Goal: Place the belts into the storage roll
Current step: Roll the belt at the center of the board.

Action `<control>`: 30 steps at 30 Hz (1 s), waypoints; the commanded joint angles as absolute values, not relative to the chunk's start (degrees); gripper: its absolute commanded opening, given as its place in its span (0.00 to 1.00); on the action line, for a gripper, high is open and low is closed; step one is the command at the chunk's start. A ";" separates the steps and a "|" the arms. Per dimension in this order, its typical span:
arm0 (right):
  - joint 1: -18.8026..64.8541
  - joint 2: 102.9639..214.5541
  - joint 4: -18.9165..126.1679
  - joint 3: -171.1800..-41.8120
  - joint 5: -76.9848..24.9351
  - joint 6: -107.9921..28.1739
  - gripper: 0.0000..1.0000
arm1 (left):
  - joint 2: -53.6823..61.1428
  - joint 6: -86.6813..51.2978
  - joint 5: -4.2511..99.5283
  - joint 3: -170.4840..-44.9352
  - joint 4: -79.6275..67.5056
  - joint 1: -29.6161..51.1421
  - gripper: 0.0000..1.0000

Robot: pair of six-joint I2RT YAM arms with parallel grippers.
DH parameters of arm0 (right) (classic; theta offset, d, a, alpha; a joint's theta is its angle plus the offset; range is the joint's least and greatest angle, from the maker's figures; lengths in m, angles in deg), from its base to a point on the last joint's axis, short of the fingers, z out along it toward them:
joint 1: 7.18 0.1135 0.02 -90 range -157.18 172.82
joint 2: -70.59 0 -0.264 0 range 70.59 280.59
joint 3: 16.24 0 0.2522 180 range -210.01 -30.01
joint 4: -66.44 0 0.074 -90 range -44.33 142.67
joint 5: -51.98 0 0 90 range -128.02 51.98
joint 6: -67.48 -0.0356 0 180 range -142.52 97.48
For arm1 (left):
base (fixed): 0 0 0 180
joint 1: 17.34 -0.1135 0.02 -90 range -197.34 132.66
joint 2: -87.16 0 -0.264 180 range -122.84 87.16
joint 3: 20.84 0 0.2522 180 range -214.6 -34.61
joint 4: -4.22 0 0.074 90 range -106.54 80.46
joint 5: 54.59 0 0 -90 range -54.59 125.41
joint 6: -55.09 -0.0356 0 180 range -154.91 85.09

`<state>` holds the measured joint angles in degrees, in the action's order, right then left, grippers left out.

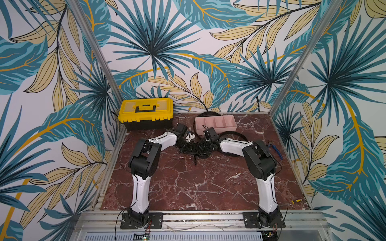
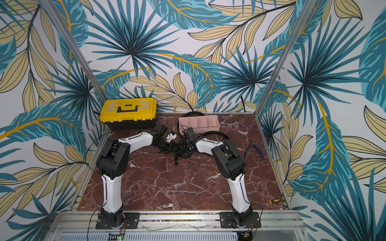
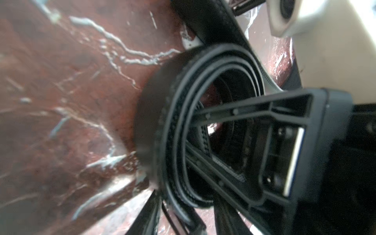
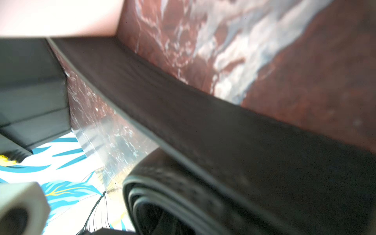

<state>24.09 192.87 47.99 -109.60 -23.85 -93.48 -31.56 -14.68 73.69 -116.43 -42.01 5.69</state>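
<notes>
A black belt is wound into a fist-sized coil [image 1: 200, 153] [image 3: 160, 122] on the marble table, in front of the storage roll. My left gripper [image 3: 187, 203] [image 1: 188, 147] comes in from the left, and the coil's wall sits between its open fingers [image 3: 146, 215]. My right gripper [image 3: 195, 134] [image 1: 201, 146] reaches inside the coil, fingertips slightly apart around the inner turn. A loose black strap [image 4: 203, 122] [image 1: 236, 133] arcs from the coil toward the pink storage roll [image 1: 215, 123] [image 2: 198, 123]. Another black loop [image 1: 208, 113] shows behind the storage roll; I cannot tell whether it is the same belt.
A yellow-and-black toolbox [image 1: 146, 113] stands at the back left, close to the left wrist. Blue-handled pliers [image 1: 274, 149] lie right of the right arm. A small yellow-handled screwdriver [image 1: 296, 201] lies at the front right edge. Patterned walls close in three sides.
</notes>
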 commanded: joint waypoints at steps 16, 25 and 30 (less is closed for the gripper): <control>24.43 194.77 48.14 -105.56 -27.36 -96.24 0.22 | -28.10 -8.20 71.53 -115.46 -39.78 8.20 0.47; 24.36 193.93 47.41 -108.39 -27.56 -94.16 0.22 | -24.89 -3.68 66.63 -112.23 -39.77 7.62 0.44; 24.35 192.98 46.44 -108.65 -27.82 -93.74 0.22 | -24.63 -3.10 66.41 -113.09 -39.82 7.62 0.43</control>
